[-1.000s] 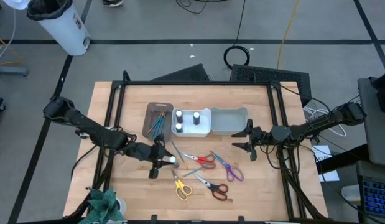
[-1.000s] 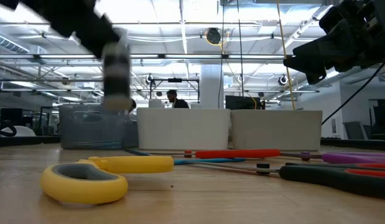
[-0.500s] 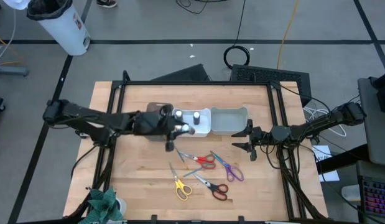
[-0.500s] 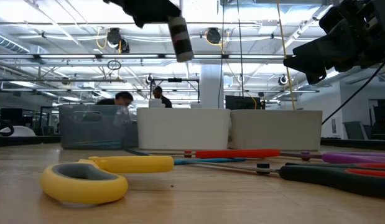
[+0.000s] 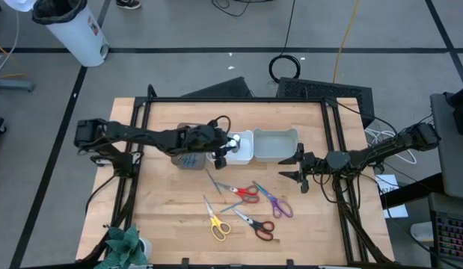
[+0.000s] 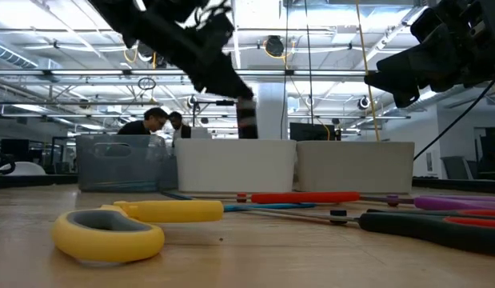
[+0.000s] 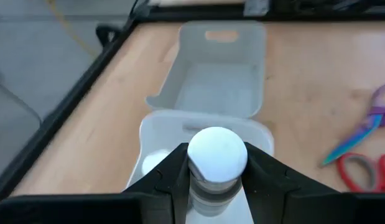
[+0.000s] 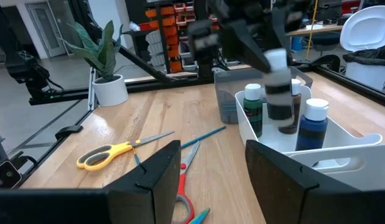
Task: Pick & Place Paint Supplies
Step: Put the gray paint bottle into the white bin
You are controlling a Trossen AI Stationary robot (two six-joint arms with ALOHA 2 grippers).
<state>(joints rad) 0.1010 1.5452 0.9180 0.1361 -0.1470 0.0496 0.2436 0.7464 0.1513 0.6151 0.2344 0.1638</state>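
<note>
My left gripper (image 5: pixel 225 146) is shut on a small white-capped bottle (image 7: pixel 217 155) and hangs with it over the white bin (image 5: pixel 242 155). Three more white-capped bottles (image 8: pixel 311 121) stand in that bin. Several scissors lie on the table: red (image 5: pixel 244 192), purple (image 5: pixel 276 202), yellow (image 5: pixel 216 224) and black (image 5: pixel 257 226) handles. Thin teal brushes (image 5: pixel 188 158) lie in the brown bin, partly hidden by my left arm. My right gripper (image 5: pixel 298 166) waits open right of the bins, with nothing between its fingers (image 8: pixel 148 180). My left gripper pinches the bottle's body just below the white cap (image 7: pixel 208 183) between its two fingers (image 7: pixel 170 177), one on each side. The fingers slant down from the table's left. The bottle (image 6: pixel 247 118) stands about upright in the hold, lifted clear above the white bin.
A grey bin (image 5: pixel 276 144) with nothing in it stands right of the white one. A loose brush (image 5: pixel 231 205) lies among the scissors. Bare wood shows at the table's near left. A black frame borders the table top.
My left gripper has swung from the table's near middle toward the far edge and to the right, carrying the bottle clear of the table. It now hangs over the white bin. The grip stays shut on the bottle.
</note>
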